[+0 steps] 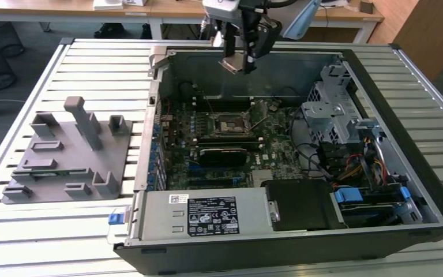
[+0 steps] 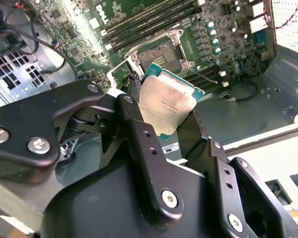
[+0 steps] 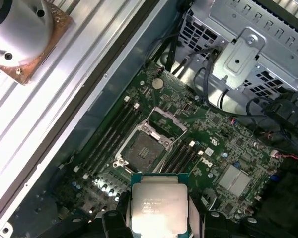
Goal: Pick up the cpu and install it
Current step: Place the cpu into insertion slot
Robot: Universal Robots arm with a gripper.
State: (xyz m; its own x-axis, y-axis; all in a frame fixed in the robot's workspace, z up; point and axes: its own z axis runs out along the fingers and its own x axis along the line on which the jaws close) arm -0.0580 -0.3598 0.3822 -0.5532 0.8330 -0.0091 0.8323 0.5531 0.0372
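My gripper (image 1: 235,63) hangs over the far side of the open computer case, shut on the cpu (image 1: 232,64). In both wrist views the cpu (image 2: 168,105) (image 3: 158,204) is a small square chip with a pale silver top and a green edge, held by two opposite sides between the black fingers (image 2: 139,134). Below it on the green motherboard lies the dark square socket (image 1: 228,125) (image 3: 143,149) (image 2: 161,53), its metal frame swung open. The cpu is well above the socket, not touching the board.
The black case (image 1: 406,231) lies open on a slatted metal table (image 1: 67,231). A grey plastic fixture (image 1: 67,153) stands at the exterior view's left. Drive cages and cables (image 1: 337,115) crowd the exterior view's right of the case. Memory slots (image 3: 109,134) flank the socket.
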